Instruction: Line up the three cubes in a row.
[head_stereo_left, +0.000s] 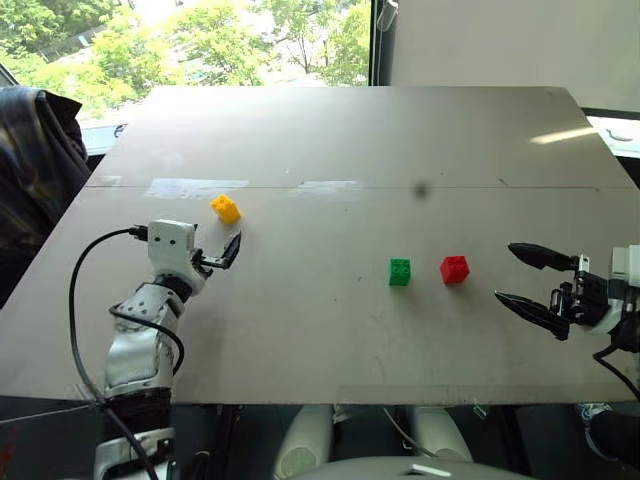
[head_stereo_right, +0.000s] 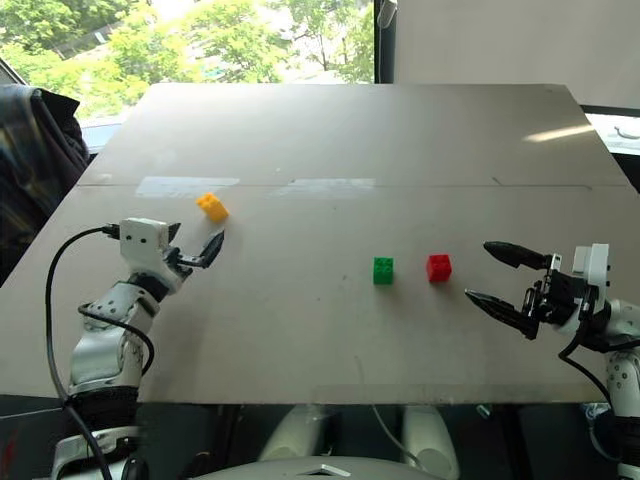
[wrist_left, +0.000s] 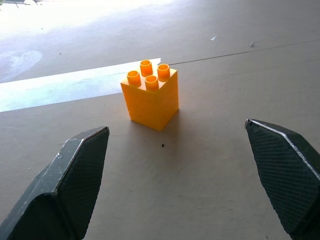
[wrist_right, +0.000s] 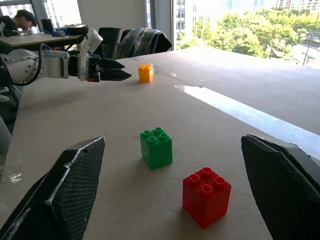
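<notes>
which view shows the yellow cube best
The left wrist view: the yellow cube sits close, studs clear, ahead of the open left gripper. Both eye views and the right wrist view show it small and far.

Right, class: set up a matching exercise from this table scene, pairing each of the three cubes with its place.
Things:
1. yellow cube
2. green cube
3. red cube

Places:
A. nearest the right gripper
B. just ahead of the left gripper
C. between the other two cubes

Pairs: 1-B, 2-C, 3-A
</notes>
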